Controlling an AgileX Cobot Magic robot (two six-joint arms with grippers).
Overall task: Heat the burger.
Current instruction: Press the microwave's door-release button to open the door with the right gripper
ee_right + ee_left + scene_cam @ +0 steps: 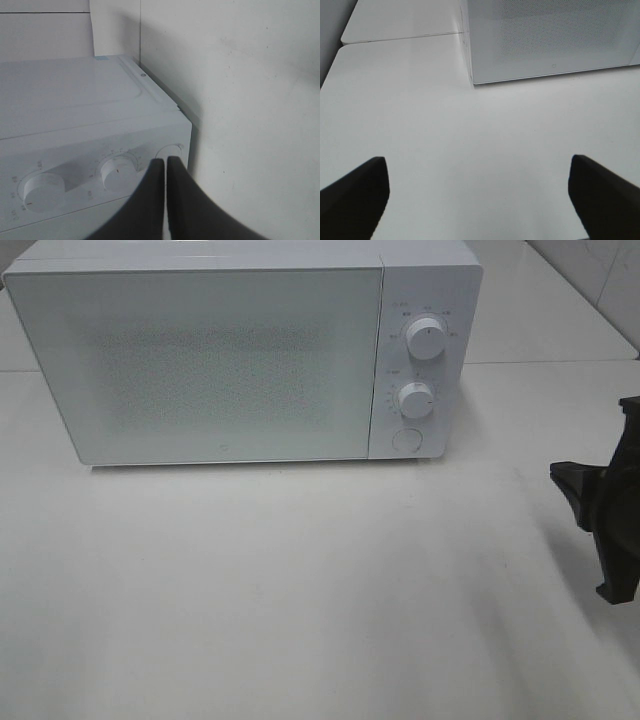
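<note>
Two tools and one white microwave (200, 360) are in view on a pale worktop (300, 590). The microwave stands at the back of the worktop with its door (195, 365) closed. The door's dotted panel shows nothing of the inside. To the right of the door, the control panel carries an upper knob (427, 340), a lower knob (414, 400) and a round button (405, 439) beneath them.

The burger cannot be seen in any view, so its place cannot be told.

The right tool (165, 162) is clenched, its two dark fingers pressed together with nothing between them. It points toward the control panel, its tips lying in line with the round button in the wrist view. In the high view it sits at the right edge, apart from the microwave.

The left tool (477, 160) is released, fingers spread wide over bare worktop in front of the microwave's lower left corner, grasping nothing.
</note>
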